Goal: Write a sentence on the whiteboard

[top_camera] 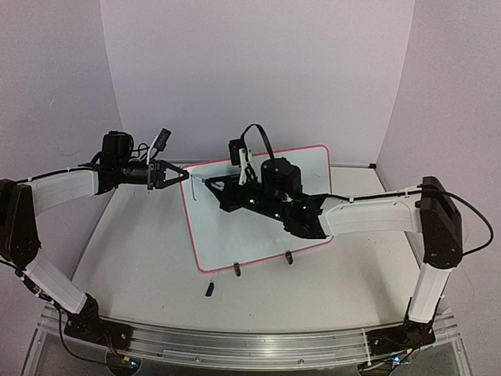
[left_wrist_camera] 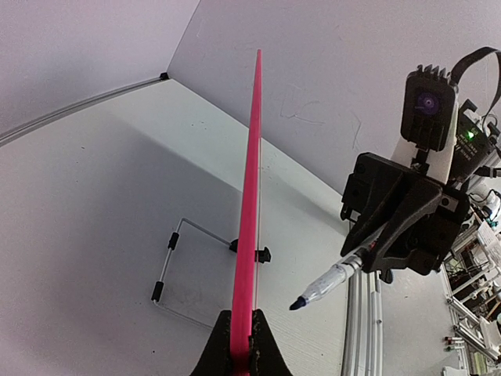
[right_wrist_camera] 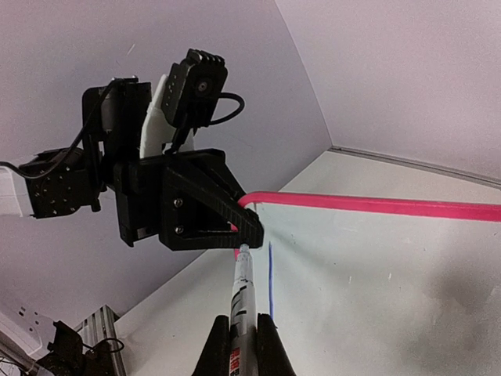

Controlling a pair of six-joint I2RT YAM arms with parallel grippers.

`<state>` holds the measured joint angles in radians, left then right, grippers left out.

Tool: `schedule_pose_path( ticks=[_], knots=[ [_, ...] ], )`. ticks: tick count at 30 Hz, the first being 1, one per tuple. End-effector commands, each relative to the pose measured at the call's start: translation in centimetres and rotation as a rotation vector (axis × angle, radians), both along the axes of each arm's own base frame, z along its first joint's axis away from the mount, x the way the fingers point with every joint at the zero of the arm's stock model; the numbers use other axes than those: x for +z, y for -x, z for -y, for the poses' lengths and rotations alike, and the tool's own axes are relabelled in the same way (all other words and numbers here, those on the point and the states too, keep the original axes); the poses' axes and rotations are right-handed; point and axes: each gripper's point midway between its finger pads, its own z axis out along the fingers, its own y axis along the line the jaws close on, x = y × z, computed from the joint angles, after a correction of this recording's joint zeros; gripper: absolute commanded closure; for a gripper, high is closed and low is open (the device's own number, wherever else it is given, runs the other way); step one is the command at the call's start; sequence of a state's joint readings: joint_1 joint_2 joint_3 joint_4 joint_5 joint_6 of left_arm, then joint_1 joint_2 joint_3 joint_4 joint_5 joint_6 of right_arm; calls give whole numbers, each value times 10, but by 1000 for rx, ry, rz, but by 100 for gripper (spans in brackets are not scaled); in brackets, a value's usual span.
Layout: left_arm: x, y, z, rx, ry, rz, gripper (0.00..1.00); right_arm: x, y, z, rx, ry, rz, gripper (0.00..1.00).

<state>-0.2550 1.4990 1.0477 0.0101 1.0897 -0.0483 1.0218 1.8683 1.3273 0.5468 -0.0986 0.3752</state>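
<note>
Right pincer point(right_wrist_camera: 243, 333) gripping marker point(right_wrist_camera: 243, 286), blue stroke point(right_wrist_camera: 270, 278) (wrist view)

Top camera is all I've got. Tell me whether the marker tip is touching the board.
Observer: No. The left wrist view looks along the whiteboard edge-on. The marker gripped in the right gripper is uncapped, and its blue tip stands clear of the board face with a gap between them.
Operator: Now report any ink on the board.
Observer: The right wrist view shows one short blue stroke on the white face. It sits close to the corner of the rim where the left gripper clamps the board.
</note>
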Motion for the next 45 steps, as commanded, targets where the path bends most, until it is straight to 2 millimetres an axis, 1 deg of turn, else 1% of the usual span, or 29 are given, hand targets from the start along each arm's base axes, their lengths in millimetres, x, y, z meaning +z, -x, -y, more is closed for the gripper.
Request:
schedule_pose_path(
  ticks=[1,12,15,16,21,27,30,36,45],
  knots=[
    [1,9,4,-34,-25,44,100,2,-10,-3,-37,8,15,100],
    [1,9,4,-34,-24,44,100,-8,-18,-1,-82,33,4,100],
    [1,9,4,-33,-25,46,100,-11,-19,7,-110,44,-1,100],
    [1,9,4,-33,-25,45,100,-10,-21,14,-142,44,0,100],
    [2,10,4,-33,-25,46,100,-11,-19,28,-175,49,3,100],
    [2,10,4,-32,-25,46,100,-14,-16,35,-182,55,-4,100],
    [2,9,3,-30,-26,46,100,-18,-14,34,-170,62,-9,100],
    [2,9,3,-28,-27,46,100,-32,-2,20,-65,79,-28,100],
    [2,9,4,-30,-26,48,100,-53,6,11,-17,111,-66,100]
  ],
)
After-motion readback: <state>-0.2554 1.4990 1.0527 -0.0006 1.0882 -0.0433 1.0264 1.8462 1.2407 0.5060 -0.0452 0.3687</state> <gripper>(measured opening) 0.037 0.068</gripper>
